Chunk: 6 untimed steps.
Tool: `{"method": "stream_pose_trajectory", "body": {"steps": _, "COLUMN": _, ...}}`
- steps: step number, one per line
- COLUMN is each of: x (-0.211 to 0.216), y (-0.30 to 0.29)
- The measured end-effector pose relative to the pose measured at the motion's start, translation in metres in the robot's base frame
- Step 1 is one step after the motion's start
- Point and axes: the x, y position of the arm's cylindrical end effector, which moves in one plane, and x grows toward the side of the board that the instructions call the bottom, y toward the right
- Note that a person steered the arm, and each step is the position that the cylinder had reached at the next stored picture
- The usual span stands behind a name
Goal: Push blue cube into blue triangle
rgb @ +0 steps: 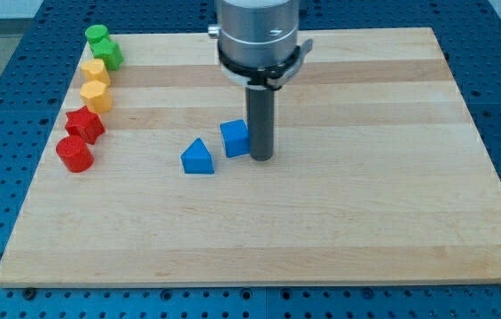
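- Our tip (262, 158) sits on the board (339, 230) near its middle, touching or just beside the blue cube (235, 138) on the cube's side facing the view's right edge.
- We have no claw on this rig, only the bare rod, so there is nothing spread, pressed together or pinching.
- The blue cube lies near the board's centre; the blue triangle (198, 158) is just beside it, toward the view's left and slightly toward the bottom edge. A narrow gap seems to separate them; we cannot tell for certain.
- Our reading of the placement: the tip is behind the cube, opposite the triangle, so a push toward the left edge, angled slightly toward the bottom edge, should close the gap.
- Nothing stands between cube and triangle.
- Other blocks line the left edge, well apart: two green blocks (103, 46) by the top-left corner, two yellow blocks (96, 85) below, two red blocks (79, 139) lowest.
- Risk, as we judge it: an off-centre push may rotate the cube past the triangle.
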Motion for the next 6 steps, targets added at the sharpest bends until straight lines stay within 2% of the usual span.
{"method": "stream_pose_trajectory", "body": {"steps": 2, "x": -0.014, "y": 0.003}}
{"method": "stream_pose_trajectory", "body": {"steps": 4, "x": -0.013, "y": -0.039}}
{"method": "stream_pose_trajectory", "body": {"steps": 6, "x": -0.016, "y": -0.052}}
